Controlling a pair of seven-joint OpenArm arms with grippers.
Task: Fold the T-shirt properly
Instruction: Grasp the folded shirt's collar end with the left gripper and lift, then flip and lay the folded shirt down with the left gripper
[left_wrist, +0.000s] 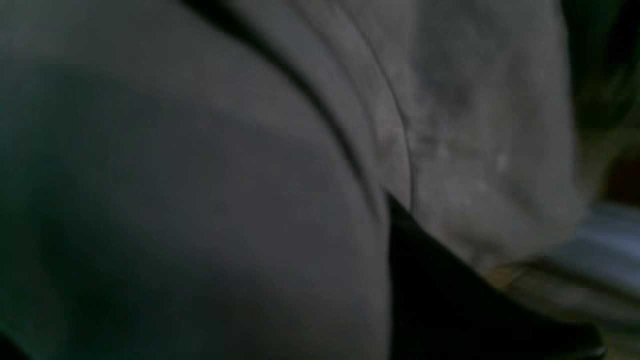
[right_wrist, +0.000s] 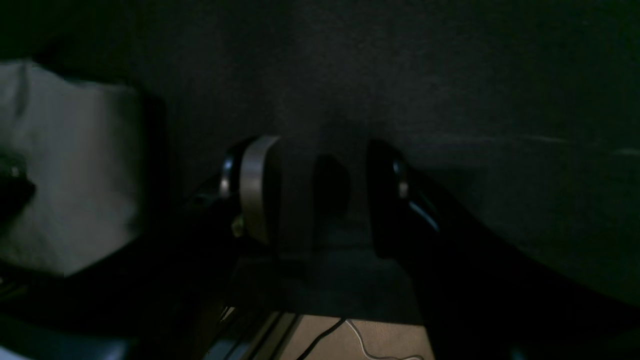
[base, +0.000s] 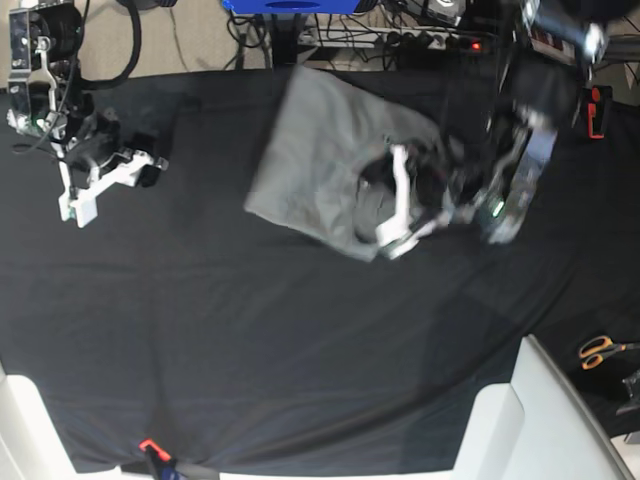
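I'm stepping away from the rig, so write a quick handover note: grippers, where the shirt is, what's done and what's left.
Left gripper: shut on the T-shirt at its near right edge.
Right gripper: open, empty, parked over the black table cloth, away from the shirt.
T-shirt: folded into a rough rectangle at the table's far middle.
Done: shirt folded into a compact bundle.
Left: straighten the folded shirt and let go of it.

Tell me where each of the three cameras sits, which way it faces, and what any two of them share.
Left wrist: on the left arm, pressed close against the grey T-shirt; blurred, a dark gripper finger visible at the lower right.
Right wrist: on the right arm, looking past the open right gripper at the black table cloth.
Base: overhead, facing down on the cloth, with the left gripper at the T-shirt's edge.
Shared: all three views show the T-shirt; right wrist and base both show the right gripper.
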